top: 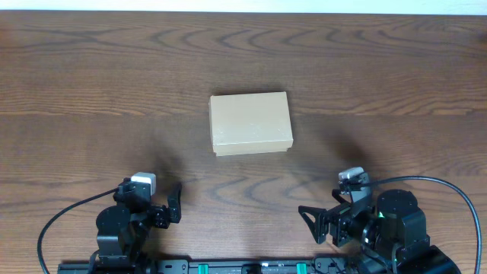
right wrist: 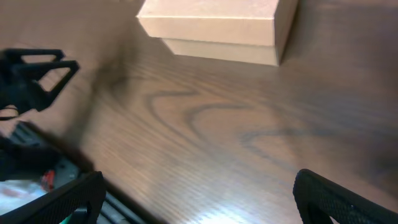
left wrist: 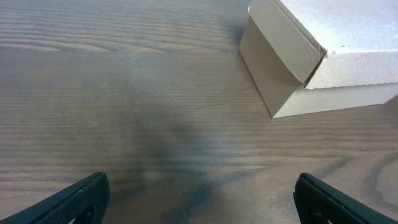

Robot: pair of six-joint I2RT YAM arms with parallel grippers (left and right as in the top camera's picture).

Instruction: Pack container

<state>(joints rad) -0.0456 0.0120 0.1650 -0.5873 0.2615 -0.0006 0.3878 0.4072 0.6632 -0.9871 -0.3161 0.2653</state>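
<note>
My left tool (left wrist: 199, 208) and right tool (right wrist: 199, 202) are both hanging wide open, gripping nothing. The container (top: 250, 123) is sitting in the middle of the surface (top: 91, 91), flap down (looks shut from above), about 1 o'clock from my left tool, 11 from my right.

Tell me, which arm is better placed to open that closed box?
Left, narrowly, I'd guess: its open claw sits closer to the box in the overhead view. The right claw, also open, is slightly farther back.
</note>
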